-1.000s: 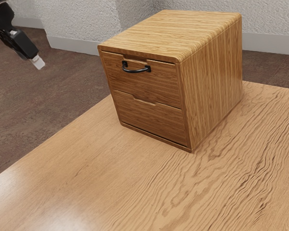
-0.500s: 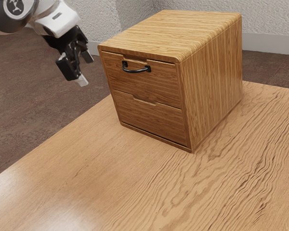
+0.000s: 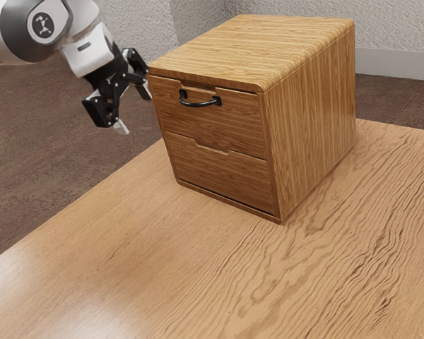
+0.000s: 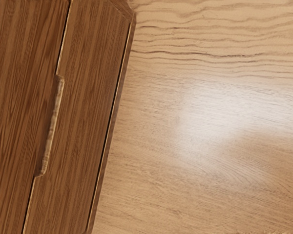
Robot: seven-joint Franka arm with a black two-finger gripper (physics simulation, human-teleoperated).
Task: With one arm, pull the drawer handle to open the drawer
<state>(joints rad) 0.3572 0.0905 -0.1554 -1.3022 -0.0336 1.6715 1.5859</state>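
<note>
Where the black two-finger gripper (image 3: 134, 109) hangs: at the exterior view's left, just off the cabinet's upper front corner, fingers spread wide, gripping nothing.
Black curved handle (image 3: 198, 101): on the upper drawer front, toward the exterior view's right of the gripper, near but apart.
Handle's long axis: level across the drawer front, its bow sagging downward.
Upper drawer (image 3: 215, 123): flush with the striped wooden cabinet (image 3: 268, 49), facing the exterior view's lower left.
Wooden table (image 3: 198, 268): bears the cabinet.
</note>
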